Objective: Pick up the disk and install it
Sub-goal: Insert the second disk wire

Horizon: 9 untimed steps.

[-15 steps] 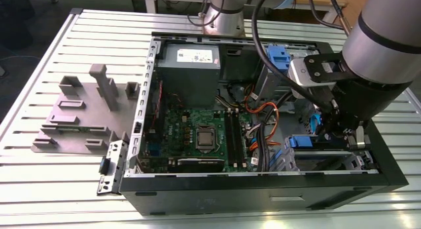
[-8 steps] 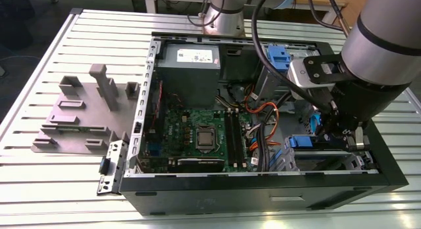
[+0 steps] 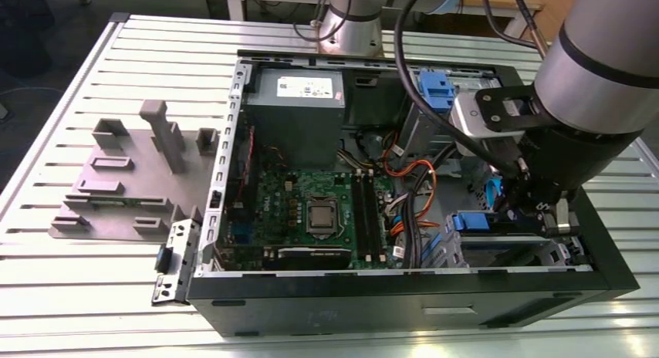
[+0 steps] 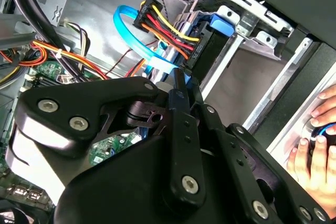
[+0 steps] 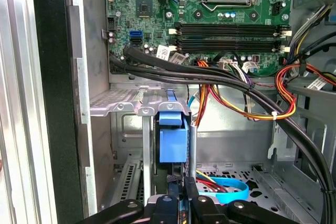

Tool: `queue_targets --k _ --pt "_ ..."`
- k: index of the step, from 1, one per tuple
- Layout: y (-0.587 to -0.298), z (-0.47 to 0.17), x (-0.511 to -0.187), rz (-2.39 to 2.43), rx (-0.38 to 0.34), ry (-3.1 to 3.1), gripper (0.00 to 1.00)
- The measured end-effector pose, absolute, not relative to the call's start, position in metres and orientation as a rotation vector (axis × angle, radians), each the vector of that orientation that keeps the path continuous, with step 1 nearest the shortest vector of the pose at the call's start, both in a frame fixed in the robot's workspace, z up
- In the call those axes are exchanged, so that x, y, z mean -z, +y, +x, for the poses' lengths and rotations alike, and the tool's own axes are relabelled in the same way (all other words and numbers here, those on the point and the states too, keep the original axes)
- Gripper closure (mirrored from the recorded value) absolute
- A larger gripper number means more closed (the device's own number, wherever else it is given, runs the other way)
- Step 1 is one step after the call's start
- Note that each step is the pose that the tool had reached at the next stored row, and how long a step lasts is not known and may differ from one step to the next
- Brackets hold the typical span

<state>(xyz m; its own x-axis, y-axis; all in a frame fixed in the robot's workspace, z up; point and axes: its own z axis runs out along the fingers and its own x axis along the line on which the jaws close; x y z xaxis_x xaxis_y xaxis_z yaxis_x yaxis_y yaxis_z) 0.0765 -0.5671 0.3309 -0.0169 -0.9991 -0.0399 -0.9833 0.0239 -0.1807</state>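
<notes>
We see the black gripper pinching the blue-railed disk upright inside a perforated metal cage; cables crowd nearby. The open case lies on a ribbed metal table.

The arm slants down from the exterior view's upper right, its wrist bent so the black gripper points straight down. In the second wrist view the gripper has its fingers drawn close together. A person's hand rests nearby.
</notes>
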Motion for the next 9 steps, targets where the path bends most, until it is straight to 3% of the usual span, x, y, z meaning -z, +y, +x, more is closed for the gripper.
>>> queue_targets --k 9 --pt "-0.5677 0.0773 -0.3299 -2.083 0.146 2.128 0.84"
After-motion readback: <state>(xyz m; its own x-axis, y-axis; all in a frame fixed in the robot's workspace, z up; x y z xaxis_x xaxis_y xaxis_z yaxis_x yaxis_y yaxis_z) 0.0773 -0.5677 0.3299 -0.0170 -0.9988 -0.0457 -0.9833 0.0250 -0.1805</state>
